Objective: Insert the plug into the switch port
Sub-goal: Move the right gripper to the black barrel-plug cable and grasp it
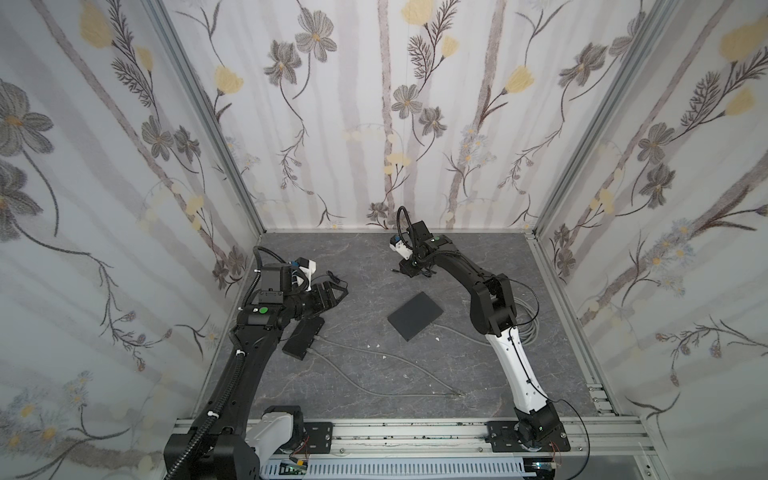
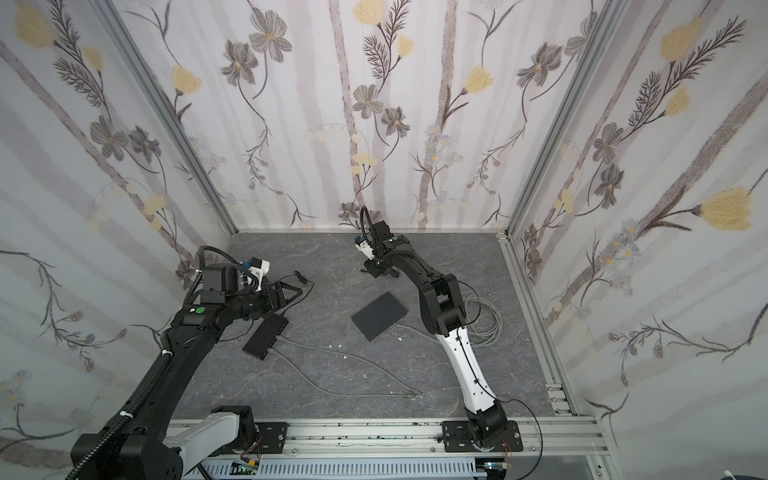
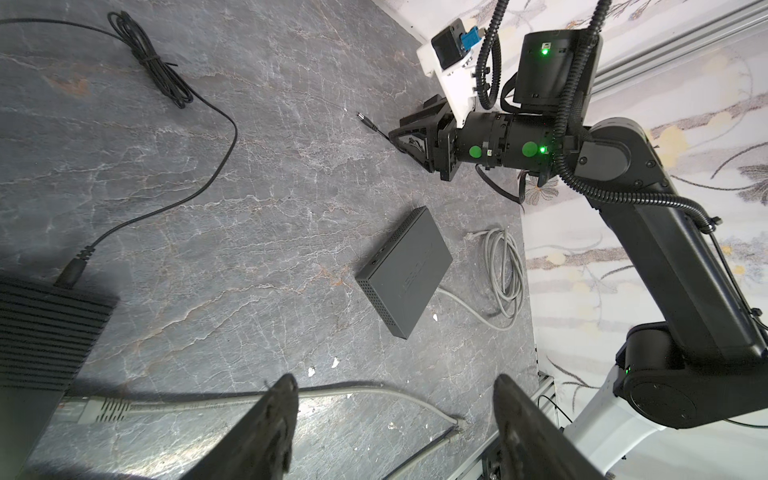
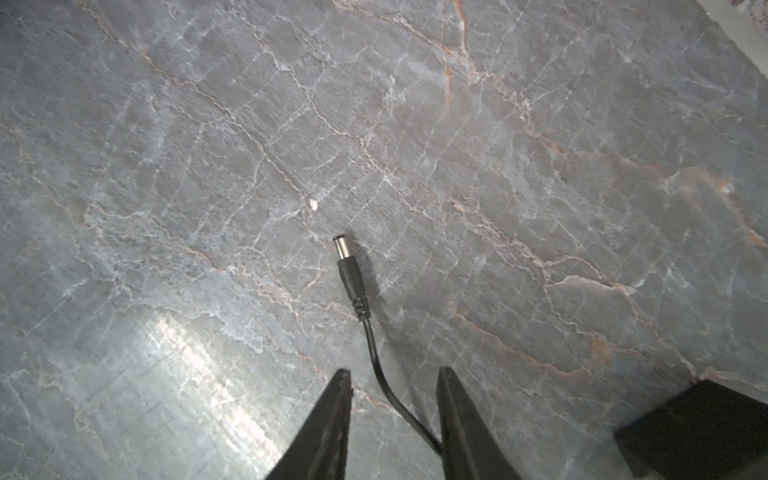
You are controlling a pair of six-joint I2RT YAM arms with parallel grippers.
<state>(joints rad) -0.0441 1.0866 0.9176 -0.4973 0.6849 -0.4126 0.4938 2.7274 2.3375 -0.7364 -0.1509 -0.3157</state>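
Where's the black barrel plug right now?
The plug sits near the back of the table, just beyond the right gripper, its cable passing between the open jaws; in a top view it's behind the central dark box.

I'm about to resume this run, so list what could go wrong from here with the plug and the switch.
1. The right gripper straddles the thin cable behind the plug, not its body; gripped there, the plug may droop and misalign.
2. The switch lies unheld, and the open left gripper is away from it; a push could slide it.
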